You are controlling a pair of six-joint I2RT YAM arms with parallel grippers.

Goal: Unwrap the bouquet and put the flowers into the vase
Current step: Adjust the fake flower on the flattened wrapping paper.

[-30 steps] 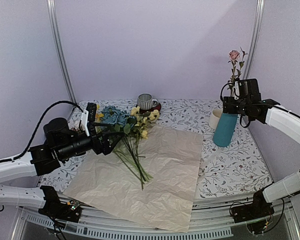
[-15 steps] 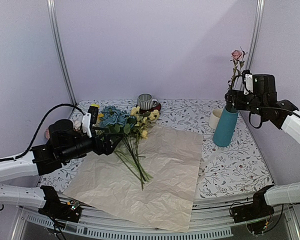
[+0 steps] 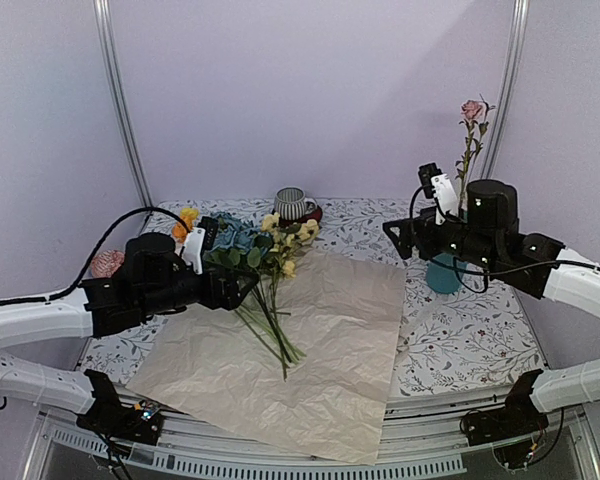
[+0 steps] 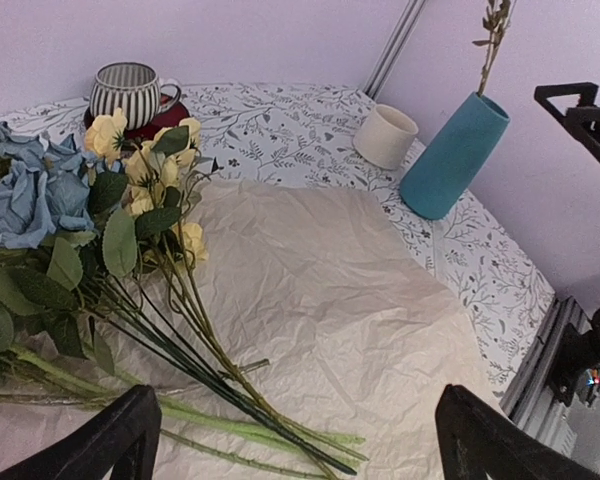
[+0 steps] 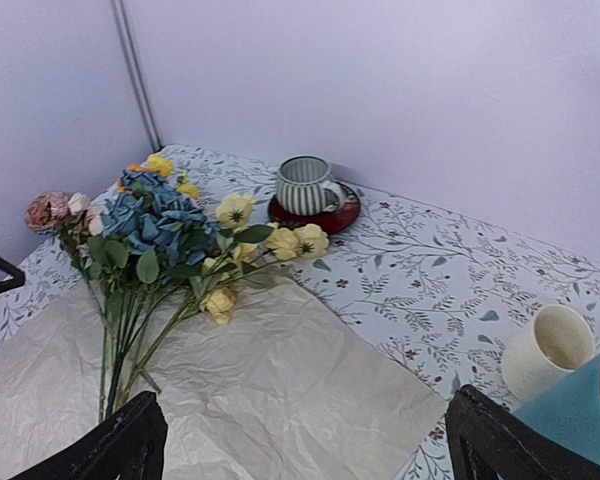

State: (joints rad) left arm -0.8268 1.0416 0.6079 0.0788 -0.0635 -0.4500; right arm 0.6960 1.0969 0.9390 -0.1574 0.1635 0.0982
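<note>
While the left tool (image 4: 300, 445) hangs spread and empty well above the stems of the flowers (image 3: 265, 255), they lie loose on the flattened paper (image 3: 320, 340) at the left of the bench (image 3: 470, 335). The right tool (image 5: 310, 450), also spread and empty, hovers near the vase (image 4: 450, 155), which holds one pink rose (image 3: 469, 109) upright.

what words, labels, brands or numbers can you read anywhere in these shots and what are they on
No text can be read in any view.
The vase, the cream mug and the paper are plain.
The striped cup bears only stripes.
The tablecloth shows only a leaf print, no letters.
</note>
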